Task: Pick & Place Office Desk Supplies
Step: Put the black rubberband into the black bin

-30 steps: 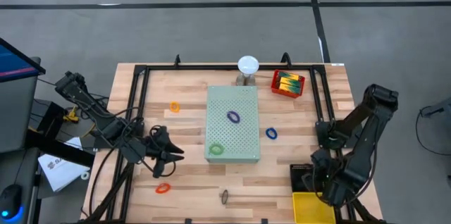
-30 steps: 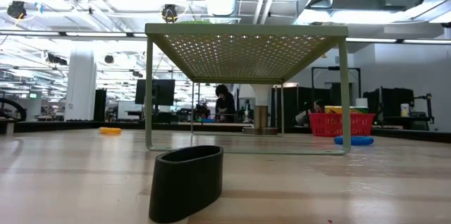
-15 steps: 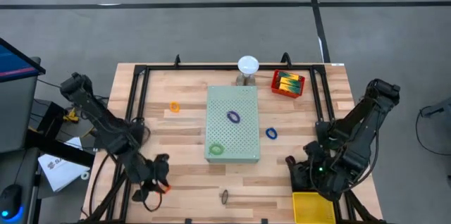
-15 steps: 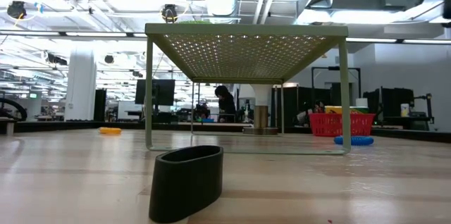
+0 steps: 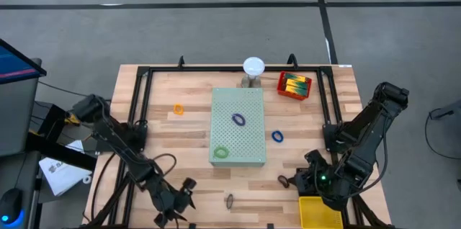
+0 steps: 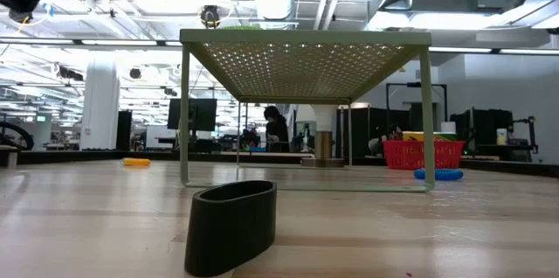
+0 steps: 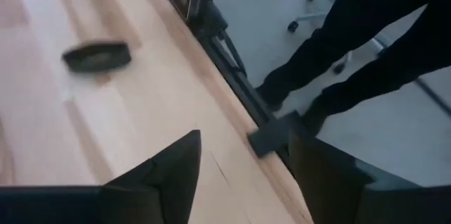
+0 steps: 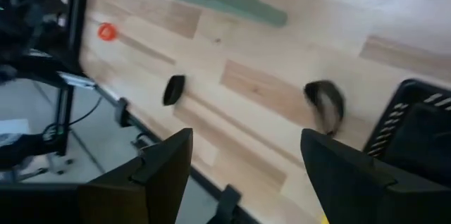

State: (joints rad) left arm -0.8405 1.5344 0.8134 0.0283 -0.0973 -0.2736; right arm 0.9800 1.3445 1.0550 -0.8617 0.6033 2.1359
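- Black and oval, a small loop [image 5: 229, 201] lies on the bare wood at the front edge of the tabletop [image 5: 187, 139]; in the low view it stands close to the camera [image 6: 231, 225].
- Left claw [image 5: 181, 199] hangs low at the front-left, beside that loop but not touching it; the left wrist view shows its fingers [image 7: 158, 175] spread apart with nothing between them.
- Right claw [image 5: 297, 181] sits at the front-right, fingers apart and empty, near a blurred dark item [image 8: 325, 102] and a yellow bin [image 5: 319, 212].
- Other supplies: purple band [image 5: 238, 119] and green band [image 5: 220, 153] on the perforated board [image 5: 245, 135], blue band [image 5: 277, 136] just right of it, orange band [image 5: 178, 109] to the left, red basket [image 5: 294, 85] at the back.
- Likely step: the left arm reaching for the black loop.
- Doing it well means turning the wrist so the fingers straddle the loop's narrow width, coming straight down, and closing gently; it is light and near the edge, so a sideways nudge could push it off.
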